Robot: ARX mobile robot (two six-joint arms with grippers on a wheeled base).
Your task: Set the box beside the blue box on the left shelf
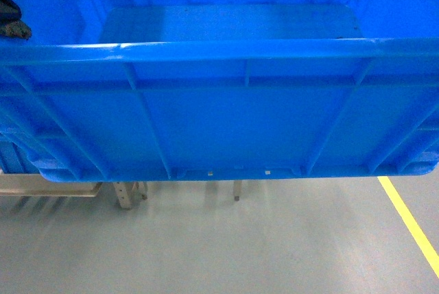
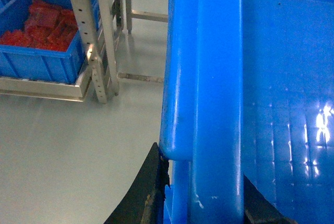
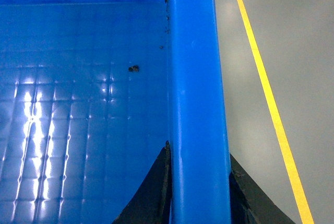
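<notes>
Carrying the empty blue crate [image 1: 233,123] off the floor [image 1: 206,246], left gripper [image 2: 203,203] and right gripper [image 3: 198,192] fingers each clamped over opposite side rims; stiff, bulky, probably light but slick plastic, so hold level by those thick rims.

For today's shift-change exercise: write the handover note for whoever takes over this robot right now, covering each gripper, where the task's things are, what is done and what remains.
Left gripper: shut on the box, clamping its left rim.
Right gripper: shut on the box, clamping its right rim.
The box is held up off the grey floor, empty inside, filling the head view.
A metal rack with a blue bin of red parts shows to the left; the roller shelf itself is not visible.
Done: box picked up with both arms.
Left: bring it to the left shelf, set it beside the blue box, release.
</notes>
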